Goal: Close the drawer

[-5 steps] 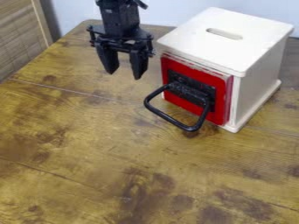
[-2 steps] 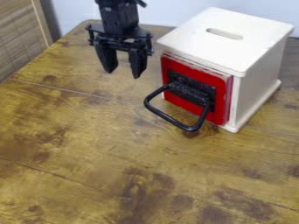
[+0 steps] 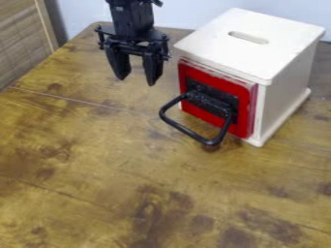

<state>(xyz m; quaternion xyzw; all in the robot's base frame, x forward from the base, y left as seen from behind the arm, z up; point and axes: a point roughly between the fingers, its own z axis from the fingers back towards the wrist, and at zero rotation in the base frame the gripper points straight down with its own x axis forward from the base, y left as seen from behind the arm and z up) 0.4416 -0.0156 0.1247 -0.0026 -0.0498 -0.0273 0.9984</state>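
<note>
Gripper (image 3: pixel 135 74) hangs pointing down over the worn wooden table (image 3: pixel 91 165), fingers (image 3: pixel 119 66) held apart, grasping nothing. Drawer (image 3: pixel 211 98), red-fronted, sits to the gripper's right in the picture and slightly nearer the camera, apart from it, set in the pale wooden box (image 3: pixel 258 53). Its black loop handle (image 3: pixel 195 124) juts toward the table below the gripper's right side, not touching the fingers.

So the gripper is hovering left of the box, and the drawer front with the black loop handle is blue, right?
Not quite: the drawer front is red, not blue, as the camera view shows. The rest holds: the gripper hangs left of the pale wooden box, and the black loop handle sticks out from the drawer front.
</note>
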